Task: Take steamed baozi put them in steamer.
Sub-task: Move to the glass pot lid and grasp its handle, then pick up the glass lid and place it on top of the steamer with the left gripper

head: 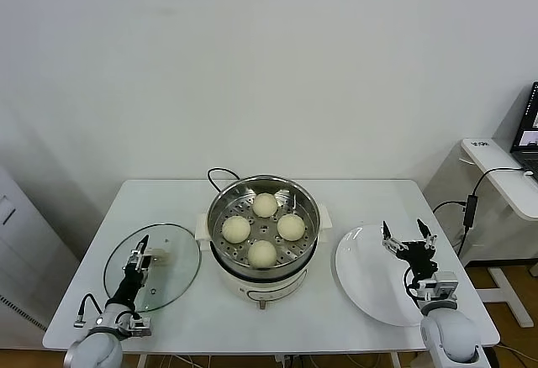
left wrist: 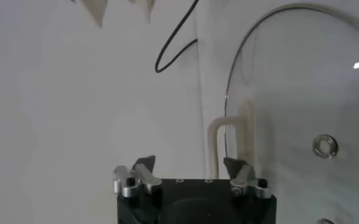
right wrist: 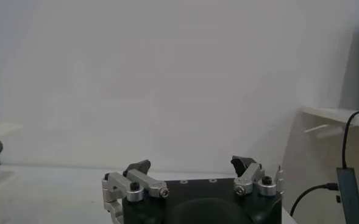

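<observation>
Several cream-white steamed baozi (head: 266, 205) lie on the perforated tray inside the shiny steel steamer (head: 217, 217) at the table's middle. My left gripper (head: 141, 249) (left wrist: 190, 165) hovers low over the round glass lid (head: 172, 280) (left wrist: 301, 91) left of the steamer. Its jaws stand apart, and the lid's white handle (head: 161, 257) (left wrist: 219, 131) sits just beyond one fingertip. My right gripper (head: 408, 233) (right wrist: 191, 163) hangs open over the white plate (head: 370, 288) right of the steamer, holding nothing.
A black cord (head: 220, 173) (left wrist: 173, 49) runs from behind the steamer across the white table (head: 168, 191). A white side table (head: 504, 175) with a laptop (head: 530, 128) stands at the far right.
</observation>
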Motion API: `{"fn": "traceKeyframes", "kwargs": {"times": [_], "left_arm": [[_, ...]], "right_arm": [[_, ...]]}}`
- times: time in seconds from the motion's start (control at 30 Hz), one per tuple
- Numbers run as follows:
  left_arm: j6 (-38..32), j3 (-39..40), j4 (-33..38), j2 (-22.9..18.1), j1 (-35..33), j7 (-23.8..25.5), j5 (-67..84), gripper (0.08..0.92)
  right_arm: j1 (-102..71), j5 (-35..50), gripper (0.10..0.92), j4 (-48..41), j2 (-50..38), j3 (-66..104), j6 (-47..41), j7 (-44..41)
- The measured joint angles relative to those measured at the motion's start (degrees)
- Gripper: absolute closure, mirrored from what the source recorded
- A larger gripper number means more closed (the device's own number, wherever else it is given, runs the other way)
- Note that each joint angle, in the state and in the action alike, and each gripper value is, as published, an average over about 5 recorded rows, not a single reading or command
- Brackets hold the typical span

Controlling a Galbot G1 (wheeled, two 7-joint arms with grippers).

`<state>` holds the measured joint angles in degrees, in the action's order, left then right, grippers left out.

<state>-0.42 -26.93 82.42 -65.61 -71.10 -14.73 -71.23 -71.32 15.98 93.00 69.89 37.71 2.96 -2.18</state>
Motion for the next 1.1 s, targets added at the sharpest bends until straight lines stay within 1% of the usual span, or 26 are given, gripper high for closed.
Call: {"fn": "traceKeyframes", "kwargs": {"times": [0.3, 0.43, 0.53, 0.63, 0.77, 0.93, 1.1], "left_arm": [[-0.87, -0.31, 1.49, -0.03, -0.7, 0.2, 0.52, 0.683], [-1.16, -0.93, 2.96, 0.54, -1.24, 0.29, 1.08, 0.804], [-1.01, -1.52, 4.49, 1.38, -1.79, 0.63, 1.88, 0.873], [-0.69, -2.28, 6.17, 2.63, -2.17, 1.16, 3.22, 0.896], [-0.01, -3.38, 8.45, 4.95, -2.27, 2.23, 6.05, 0.896], [1.92, -4.08, 11.79, 8.82, -2.11, 4.49, 10.83, 0.896], [5.37, -4.04, 16.47, 12.99, -1.38, 7.69, 15.88, 0.896]], "right_arm": [[0.24, 0.11, 0.203, 0.05, 0.11, 0.22, -0.17, 0.0], [0.56, 0.61, 0.203, 0.2, -0.19, 0.62, -0.39, -0.01], [0.79, 1.05, 0.203, 0.26, -0.56, 0.85, -0.49, -0.06], [0.9, 1.37, 0.203, 0.29, -0.71, 1.06, -0.54, -0.12], [0.92, 1.59, 0.203, 0.33, -0.77, 1.23, -0.56, -0.2], [1.14, 1.89, 0.203, 0.41, -0.85, 1.29, -0.68, -0.32], [1.48, 2.14, 0.203, 0.37, -0.86, 1.02, -0.96, -0.41]]}}
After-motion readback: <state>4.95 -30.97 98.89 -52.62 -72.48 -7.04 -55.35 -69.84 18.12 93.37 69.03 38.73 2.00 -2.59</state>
